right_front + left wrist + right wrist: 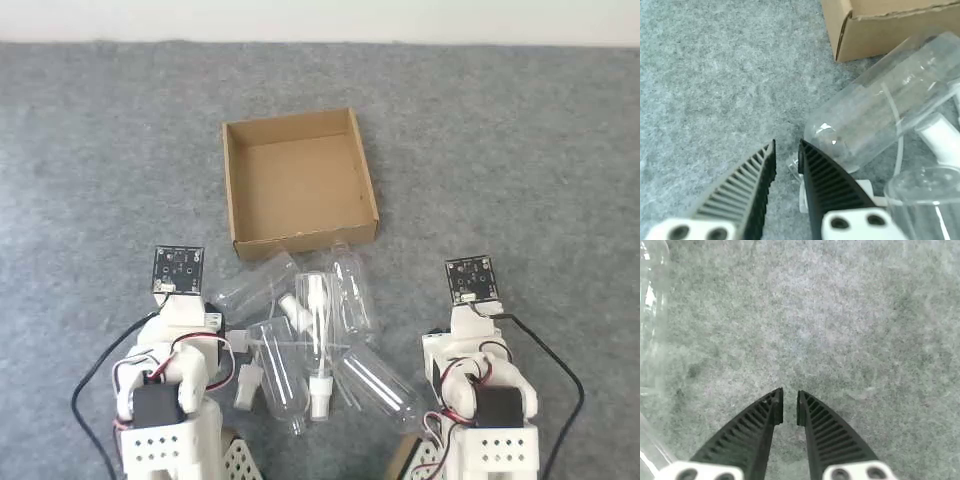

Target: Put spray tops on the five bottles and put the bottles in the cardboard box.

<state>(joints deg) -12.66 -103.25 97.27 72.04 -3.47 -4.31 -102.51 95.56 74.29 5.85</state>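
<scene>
The grey mat (100, 150) is a fuzzy, felt-like sheet that covers the whole table. On the left stands the left arm (170, 385), made of white printed plastic with black motors, red and black wires, and a square black circuit board (178, 270) at the wrist.

The left gripper (786, 147) has black, ribbed, wedge-shaped fingers. They are parted by a narrow gap with nothing between them. One tip lies just beside the rounded shoulder of a clear bottle (880, 120), and I cannot tell whether they touch.

In the middle, the bottles (280, 375) lie on their sides in a loose, overlapping heap. They are transparent, glossy plastic cylinders. White spray tops (320, 385) with thin dip tubes are scattered among them, and one small top (247, 385) lies at the heap's left edge.

Just behind the heap is the cardboard box (300, 185), which is shallow, squarish, open-topped and matte brown. Its front wall almost meets the nearest bottles. In the left wrist view, one corner of the box (880, 30) shows raw folded edges.

On the right stands the right arm (480, 395), which has the same white build. The right gripper (790, 400) hangs over bare felt. Its ribbed fingers are all but closed, leaving only a sliver of gap, and they hold nothing. The clear wall of a bottle (650, 315) lies well off to the side of it.
</scene>
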